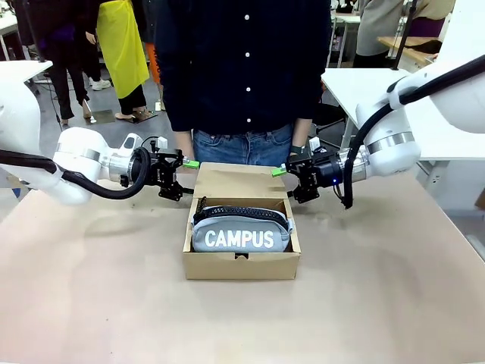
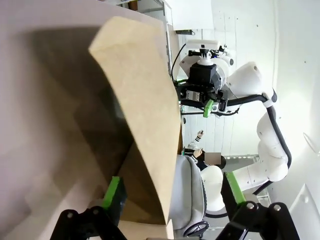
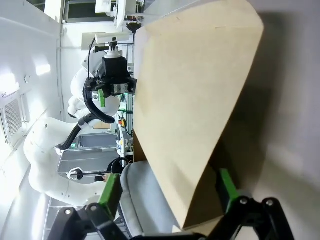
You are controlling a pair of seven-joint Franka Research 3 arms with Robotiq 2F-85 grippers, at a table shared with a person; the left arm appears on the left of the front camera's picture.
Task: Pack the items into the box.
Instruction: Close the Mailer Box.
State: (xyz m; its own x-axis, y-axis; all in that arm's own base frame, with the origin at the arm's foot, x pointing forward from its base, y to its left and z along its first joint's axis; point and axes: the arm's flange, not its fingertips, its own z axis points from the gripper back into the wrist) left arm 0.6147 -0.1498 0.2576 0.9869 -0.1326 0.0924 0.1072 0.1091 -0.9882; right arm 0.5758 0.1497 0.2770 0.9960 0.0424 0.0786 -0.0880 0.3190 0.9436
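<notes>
Front view: I see the plain brown box [image 1: 241,265] on the table [image 1: 91,303], lid flap [image 1: 241,180] raised at the back, the grey-blue "CAMPUS" pouch [image 1: 241,236] lying inside. My left gripper [image 1: 186,178] and right gripper [image 1: 289,184] — fingers spread wide, grasping nothing — straddle the flap's side edges.

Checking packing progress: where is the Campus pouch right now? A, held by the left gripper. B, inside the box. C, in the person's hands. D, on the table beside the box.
B: the pouch lies inside the open box, its white lettering showing above the front wall.
</notes>
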